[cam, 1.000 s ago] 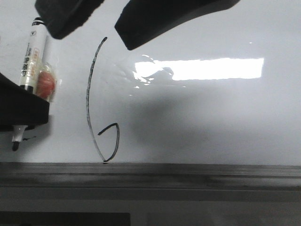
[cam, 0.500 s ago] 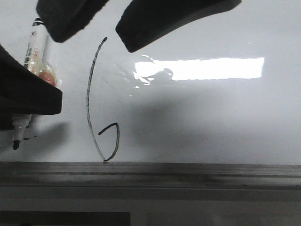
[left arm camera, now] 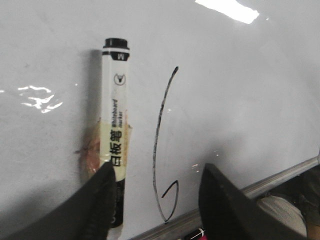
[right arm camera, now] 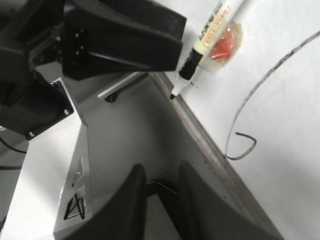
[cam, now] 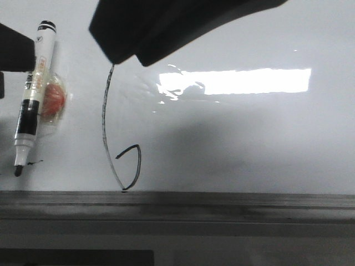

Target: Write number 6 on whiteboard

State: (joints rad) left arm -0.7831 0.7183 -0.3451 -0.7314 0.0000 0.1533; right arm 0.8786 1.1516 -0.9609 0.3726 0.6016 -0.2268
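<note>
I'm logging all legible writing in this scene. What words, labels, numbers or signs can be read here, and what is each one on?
"6": hand-drawn in thin black line on the whiteboard, the number 6.
"白板笔": black print on the marker barrel.
"Whiteboard Marker": small print along the same barrel, only just legible.
"M": on the black band below the marker's cap.
A small round logo on the barrel is too small to read.

A white whiteboard marker pen with black end cap, black grip band and exposed black tip (cam: 31, 94) lies flat with its tip pointing toward the grey edge rail. A crumpled patch of clear tape over something orange-red (cam: 52, 100) touches the middle of its barrel. A tiny black smudge mark (cam: 34, 163) sits just beside the tip.
</note>
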